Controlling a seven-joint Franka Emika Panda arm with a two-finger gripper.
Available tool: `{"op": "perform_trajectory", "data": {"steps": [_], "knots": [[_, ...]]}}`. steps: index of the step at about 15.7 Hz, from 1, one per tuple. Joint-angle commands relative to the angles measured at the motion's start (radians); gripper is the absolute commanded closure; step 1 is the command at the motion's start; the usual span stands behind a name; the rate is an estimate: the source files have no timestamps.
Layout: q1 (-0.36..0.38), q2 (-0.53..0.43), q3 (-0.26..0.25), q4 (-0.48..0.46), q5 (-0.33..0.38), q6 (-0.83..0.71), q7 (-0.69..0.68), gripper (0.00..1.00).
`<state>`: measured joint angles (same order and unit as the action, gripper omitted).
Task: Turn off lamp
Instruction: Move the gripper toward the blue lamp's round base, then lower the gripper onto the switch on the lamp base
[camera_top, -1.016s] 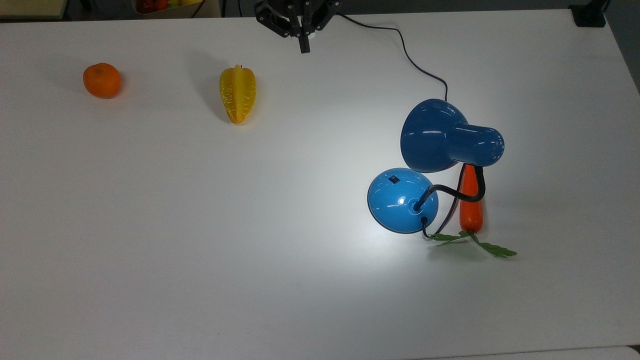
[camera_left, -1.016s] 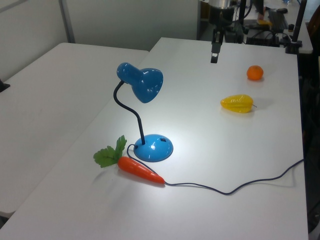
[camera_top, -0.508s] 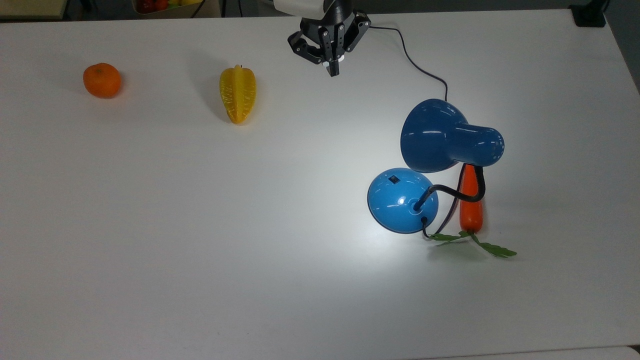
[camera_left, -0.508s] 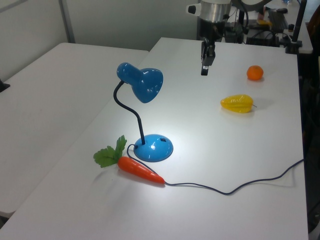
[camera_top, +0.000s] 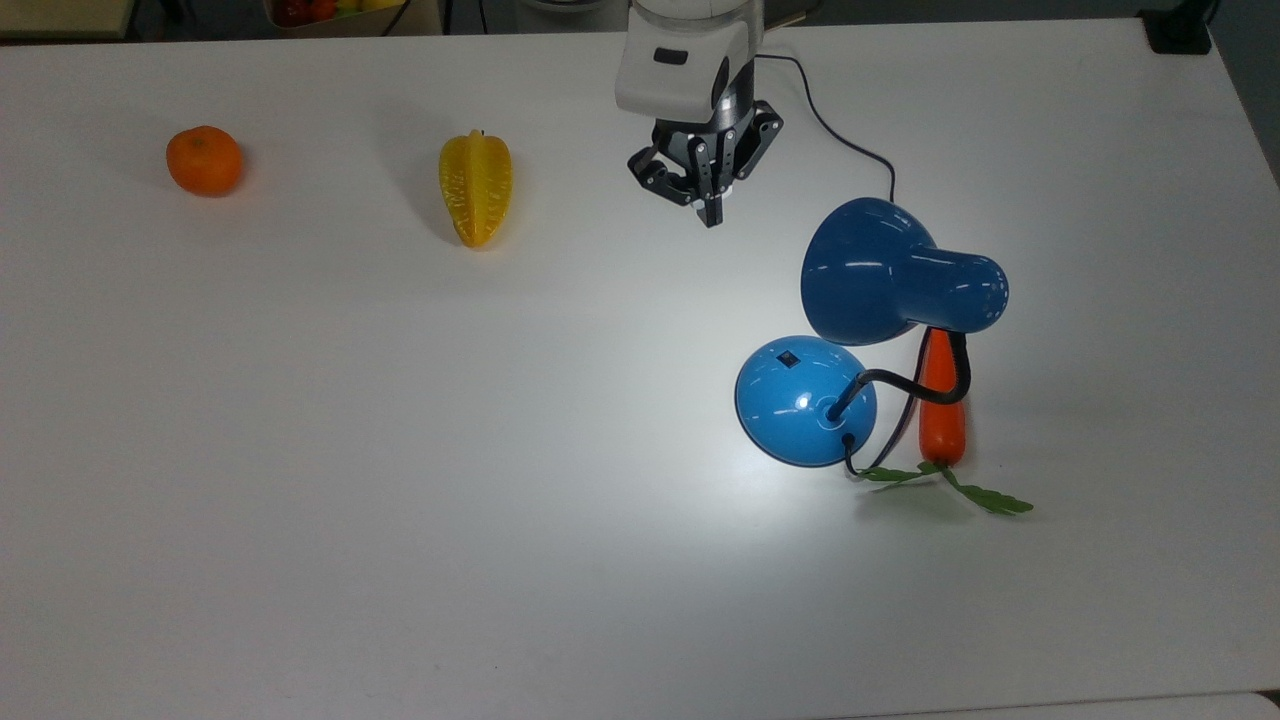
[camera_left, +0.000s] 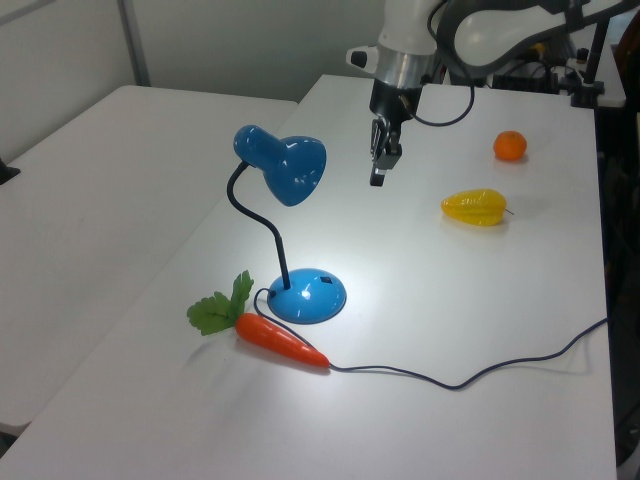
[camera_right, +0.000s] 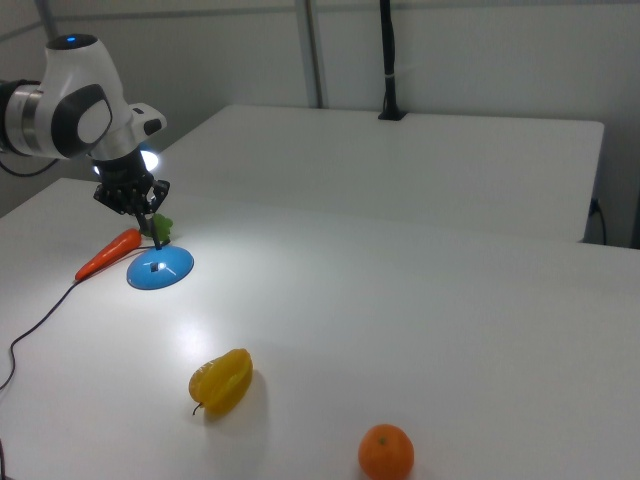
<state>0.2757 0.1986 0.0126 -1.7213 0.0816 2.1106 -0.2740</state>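
Top view: the lamp (camera_top: 806, 400) stands lit on the white surface (camera_top: 400, 450), its switch unpressed; the claw (camera_top: 711, 215), fingers pinched together and empty, hangs well apart, so the task looks barely begun.

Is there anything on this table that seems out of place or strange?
Yes: a carrot lies right beside the lamp base, under its gooseneck, with the lamp's cord running past its tip. Nothing looks spilled or damaged.

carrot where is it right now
The carrot lies on the table at the top view's right, just right of the lamp base, under its gooseneck, leaves toward the near edge.
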Motion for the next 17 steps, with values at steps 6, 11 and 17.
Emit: {"op": "perform_trajectory", "data": {"steps": [6, 11, 17], "knots": [[0.033, 0.059, -0.003, -0.055, 0.006, 0.184, -0.039, 1.0], [0.062, 0.116, -0.003, -0.055, 0.004, 0.261, -0.034, 1.0], [0.086, 0.16, -0.003, -0.069, 0.0, 0.364, -0.028, 1.0]]}}
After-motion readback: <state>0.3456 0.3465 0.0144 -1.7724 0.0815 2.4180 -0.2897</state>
